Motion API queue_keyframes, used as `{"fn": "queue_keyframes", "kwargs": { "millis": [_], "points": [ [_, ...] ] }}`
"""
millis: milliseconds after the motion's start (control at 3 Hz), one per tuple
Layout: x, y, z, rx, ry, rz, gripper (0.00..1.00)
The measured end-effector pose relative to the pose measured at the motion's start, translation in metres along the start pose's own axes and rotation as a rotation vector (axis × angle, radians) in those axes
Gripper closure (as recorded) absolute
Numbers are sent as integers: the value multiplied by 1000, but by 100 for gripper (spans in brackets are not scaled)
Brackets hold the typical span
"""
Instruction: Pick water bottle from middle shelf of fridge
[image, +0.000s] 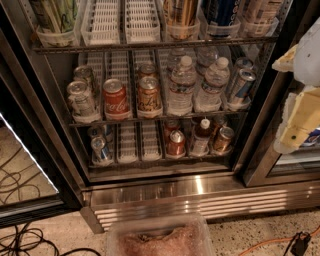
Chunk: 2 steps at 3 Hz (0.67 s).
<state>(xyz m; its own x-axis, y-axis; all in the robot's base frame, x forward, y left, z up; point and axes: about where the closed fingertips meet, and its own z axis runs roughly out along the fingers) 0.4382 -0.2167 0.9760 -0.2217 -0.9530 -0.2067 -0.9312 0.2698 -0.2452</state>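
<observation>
ROBOT AT THE COOLER: The gripper (298, 120) hangs at the right edge of the camera view, outside the open fridge (150, 192) and in front of its right door frame, roughly level with the middle shelf (160, 118). Whether the gripper is open or closed cannot be told from this angle, and it holds nothing that can be seen. The water bottle (214, 82) stands upright in a white lane tray right of centre on that shelf, white cap up, its long axis vertical. It lies leftward of the gripper in the view and deeper in, with a blue-and-silver can (241, 86) in the lane between them. A second bottle (182, 84) of the same kind stands just beside it on the far side from the gripper, and more line up behind. A Coke can (115, 97) and other cans fill the shelf's left lanes. The pick looks not yet begun — the coming reach would likely have to travel left and inward, meeting the bottle from the front, square to its upright body, without clipping the can or the frame. A clear bin (160, 235) sits on the floor below.
</observation>
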Motion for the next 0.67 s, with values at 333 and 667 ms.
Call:
{"fn": "queue_keyframes", "kwargs": {
  "millis": [333,667],
  "points": [
    [0,-1,3,3,-1,5,0],
    [1,1,26,-55,75,3,0]
  ]
}}
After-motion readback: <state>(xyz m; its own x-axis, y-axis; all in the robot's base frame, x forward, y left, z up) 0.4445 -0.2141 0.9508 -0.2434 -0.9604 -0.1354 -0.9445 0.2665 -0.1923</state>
